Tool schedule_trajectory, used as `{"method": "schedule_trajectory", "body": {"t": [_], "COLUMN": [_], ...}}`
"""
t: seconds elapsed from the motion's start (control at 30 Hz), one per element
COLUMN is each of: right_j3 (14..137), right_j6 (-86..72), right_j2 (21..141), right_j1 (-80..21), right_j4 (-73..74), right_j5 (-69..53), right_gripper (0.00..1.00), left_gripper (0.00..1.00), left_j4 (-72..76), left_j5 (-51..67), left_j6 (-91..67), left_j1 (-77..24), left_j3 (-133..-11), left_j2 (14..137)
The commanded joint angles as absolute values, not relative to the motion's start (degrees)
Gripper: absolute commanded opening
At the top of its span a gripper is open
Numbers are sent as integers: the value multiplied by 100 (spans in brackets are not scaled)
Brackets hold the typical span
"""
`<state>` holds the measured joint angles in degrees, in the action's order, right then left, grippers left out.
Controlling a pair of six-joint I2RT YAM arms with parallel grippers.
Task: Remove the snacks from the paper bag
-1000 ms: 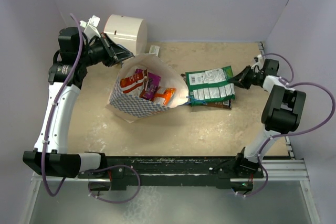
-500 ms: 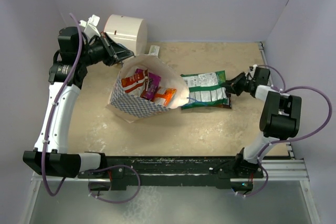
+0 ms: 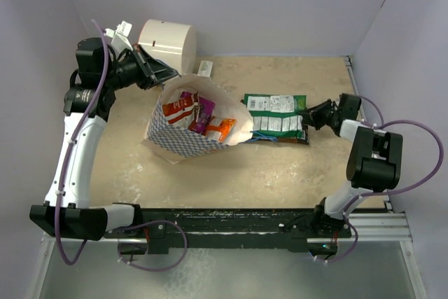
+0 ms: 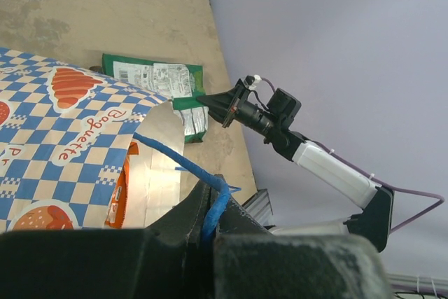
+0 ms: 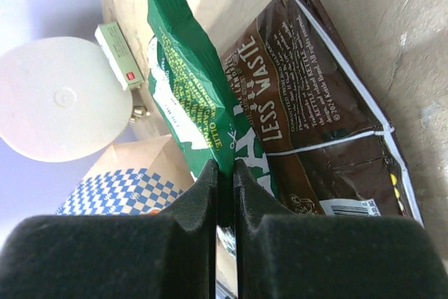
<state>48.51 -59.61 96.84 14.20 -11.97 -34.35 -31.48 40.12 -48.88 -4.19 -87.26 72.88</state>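
My left gripper pinches the cord to hold the paper bag open. My right gripper clamps the green packet at 3 o'clock.

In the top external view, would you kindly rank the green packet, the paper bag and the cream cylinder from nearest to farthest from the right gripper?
1. green packet, gripped by the right gripper.
2. paper bag, left of centre.
3. cream cylinder, far left corner.
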Motion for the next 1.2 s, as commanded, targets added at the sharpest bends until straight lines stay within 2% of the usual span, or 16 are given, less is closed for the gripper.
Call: {"method": "schedule_trajectory", "body": {"t": [0.0, 0.13, 0.23, 0.33, 0.47, 0.53, 0.6, 0.67, 0.83, 0.93, 1.07, 1.17], "right_j3": [4858, 4867, 5140, 5659, 6682, 7088, 7369, 7488, 7853, 7723, 7293, 7152], "right_j6": [-6054, -5786, -5125, -4170, -2739, -2187, -1946, -1909, -2158, -2780, -3712, -4016], "right_j2": [9481, 9613, 9696, 9587, 9222, 9029, 8908, 8817, 9116, 9165, 9123, 9199], "right_j1": [1517, 1518, 1517, 1535, 1537, 1532, 1477, 1208, -146, -839, -1265, -1548], "right_j4": [-1387, -1280, -772, 91, 1720, 2303, 2498, 2574, 2572, 2049, 971, 756], "right_j5": [-3164, -3304, -3433, -3241, -2337, -1877, -1556, -1744, -3273, -3895, -4544, -4799], "right_gripper": [5, 8, 15, 27, 53, 60, 63, 65, 68, 68, 69, 70], "left_gripper": [0, 0, 0, 0, 0, 0, 0, 0, 0, 0, 0, 0], "left_j4": [-3009, -3014, -3006, -2860, -2763, -2758, -2776, -2855, -3120, -3275, -3632, -4257], "left_j5": [4113, 4131, 4168, 4349, 4515, 4566, 4564, 4509, 4419, 4325, 4014, 3524], "left_j6": [-4876, -4876, -4863, -4769, -4440, -4295, -4137, -3893, -3159, -2788, -2516, -2311], "left_j1": [-361, -344, -346, -343, -343, -344, -351, -352, -358, -378, -378, -357], "left_j3": [-8745, -8744, -8720, -8729, -8835, -8842, -8844, -8886, -9161, -9299, -9614, -10093], "left_j2": [7006, 7010, 7015, 7053, 7079, 7069, 7046, 7035, 7048, 7016, 7056, 7244]}}
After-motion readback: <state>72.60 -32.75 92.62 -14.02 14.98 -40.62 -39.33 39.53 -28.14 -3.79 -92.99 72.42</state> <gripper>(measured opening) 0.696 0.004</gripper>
